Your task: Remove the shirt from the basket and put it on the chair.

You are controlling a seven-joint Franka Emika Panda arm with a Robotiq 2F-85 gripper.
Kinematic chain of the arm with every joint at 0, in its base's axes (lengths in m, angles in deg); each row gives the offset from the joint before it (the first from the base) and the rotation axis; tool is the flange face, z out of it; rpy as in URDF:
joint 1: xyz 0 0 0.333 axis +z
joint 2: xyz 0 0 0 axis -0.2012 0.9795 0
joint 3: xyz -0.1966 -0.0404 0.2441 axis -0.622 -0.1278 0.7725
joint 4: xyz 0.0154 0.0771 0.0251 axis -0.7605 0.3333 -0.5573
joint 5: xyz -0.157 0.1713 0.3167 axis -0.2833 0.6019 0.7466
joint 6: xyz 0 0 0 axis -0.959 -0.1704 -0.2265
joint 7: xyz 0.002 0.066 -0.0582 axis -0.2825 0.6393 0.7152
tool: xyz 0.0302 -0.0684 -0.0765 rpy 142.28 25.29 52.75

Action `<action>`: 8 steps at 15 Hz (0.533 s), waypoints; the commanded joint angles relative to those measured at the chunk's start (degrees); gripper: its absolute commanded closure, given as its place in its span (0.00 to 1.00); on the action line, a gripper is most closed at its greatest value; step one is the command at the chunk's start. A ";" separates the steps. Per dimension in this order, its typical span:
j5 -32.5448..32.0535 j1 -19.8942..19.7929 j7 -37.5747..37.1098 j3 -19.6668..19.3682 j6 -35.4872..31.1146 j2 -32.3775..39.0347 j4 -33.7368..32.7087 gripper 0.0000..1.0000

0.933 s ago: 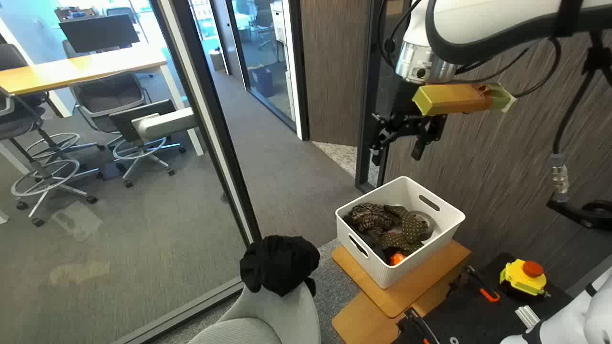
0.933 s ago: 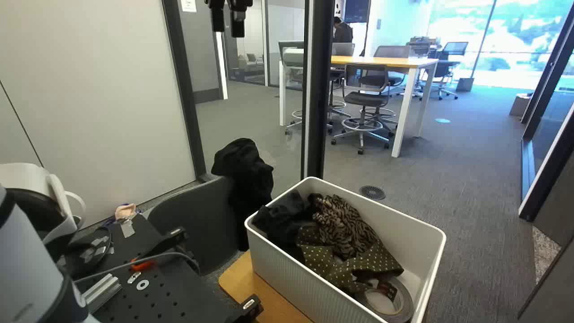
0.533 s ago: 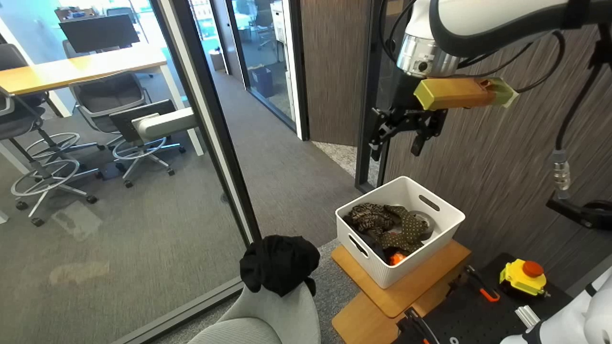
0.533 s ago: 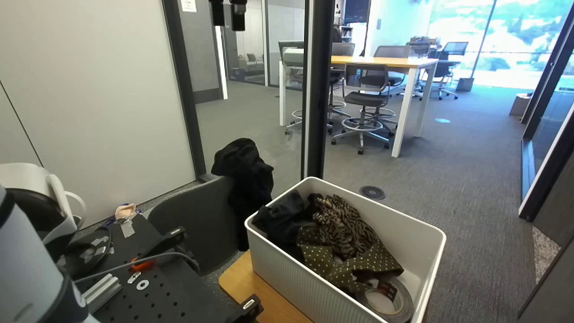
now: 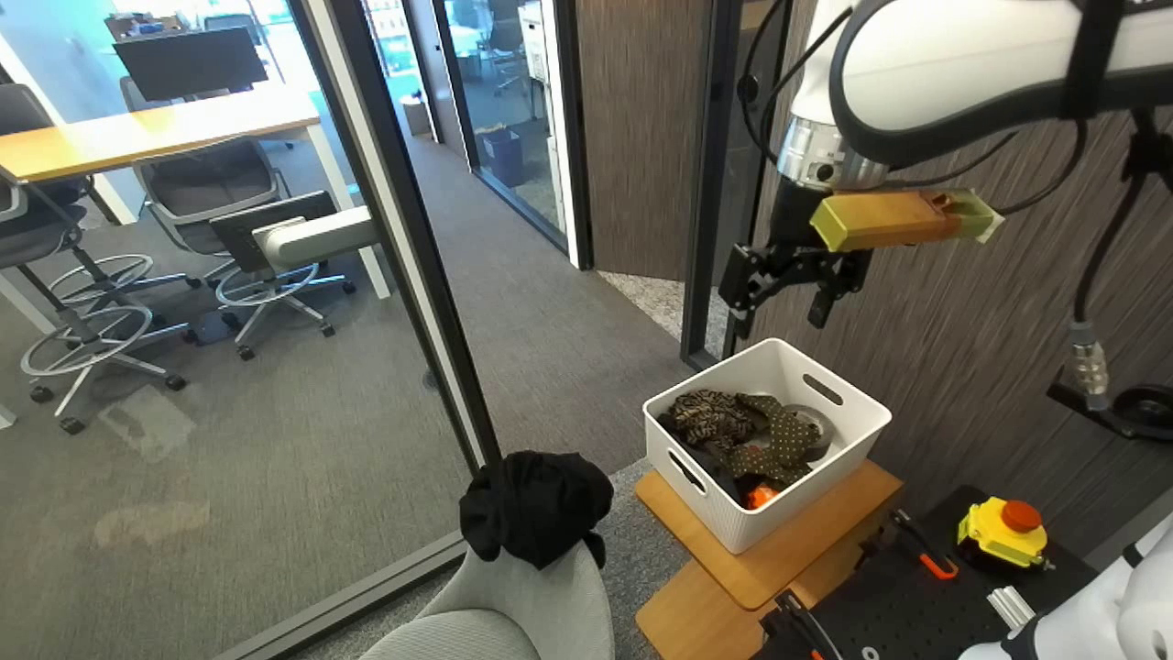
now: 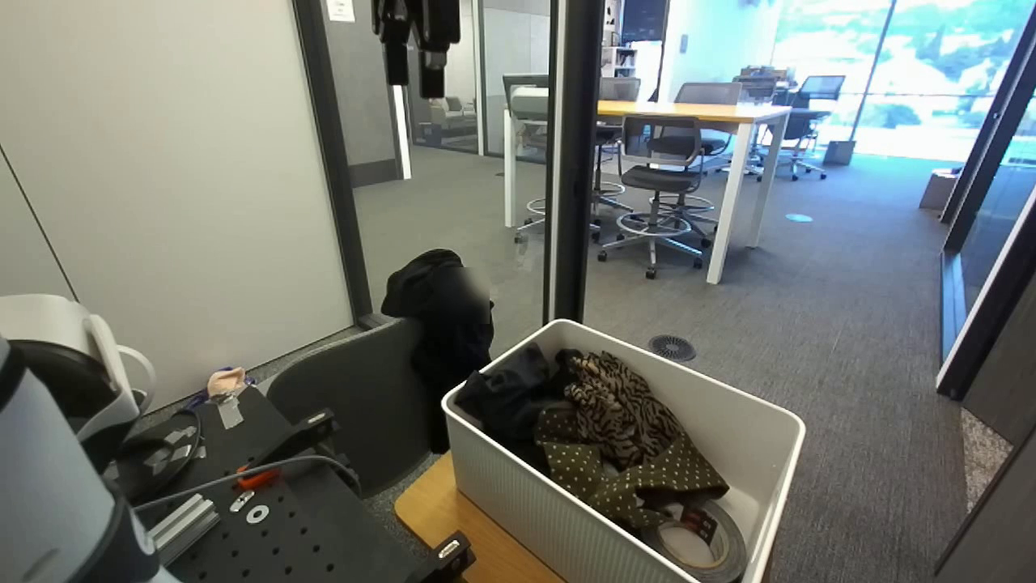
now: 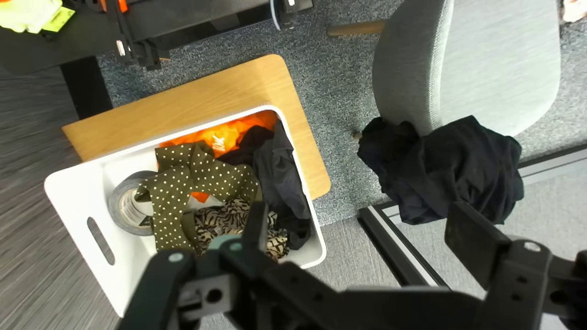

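The white basket [image 5: 797, 513] shows in both exterior views [image 6: 518, 502] and in the wrist view [image 7: 73, 183]. It holds an olive polka-dot cloth [image 7: 172, 201], a tiger-striped cloth [image 6: 623, 413], a dark cloth [image 7: 277, 174] and an orange item [image 7: 224, 137]. A black cloth [image 5: 536, 509], seemingly a shirt, hangs bunched over the back of the pale grey chair [image 5: 559, 605]; cloth [image 7: 451, 169] and chair [image 7: 500, 68] also show in the wrist view. My gripper [image 5: 781, 323] is open and empty, pointing down, well above the basket. Its spread fingers show in the wrist view [image 7: 360, 222].
The basket stands on a wooden board [image 5: 660, 504] beside a black perforated platform [image 6: 275, 534]. A yellow box with a red button [image 5: 1003, 532] sits on the platform. A tape roll [image 7: 120, 206] lies in the basket. A dark glass-wall frame [image 6: 571, 162] rises behind chair and basket.
My open gripper has risen slightly, then come down and a little to the right in an exterior view. The basket, its cloths, the chair and the black cloth have not moved.
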 commanded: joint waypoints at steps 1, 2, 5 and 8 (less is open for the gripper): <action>0.51 -0.70 3.91 -2.37 -6.22 -4.95 9.80 0.00; 1.35 -0.58 5.45 -3.50 -8.44 -5.36 12.59 0.00; 1.57 -0.03 11.54 -6.15 -16.77 -4.28 19.72 0.00; 1.60 0.12 19.03 -9.92 -25.32 3.31 18.36 0.00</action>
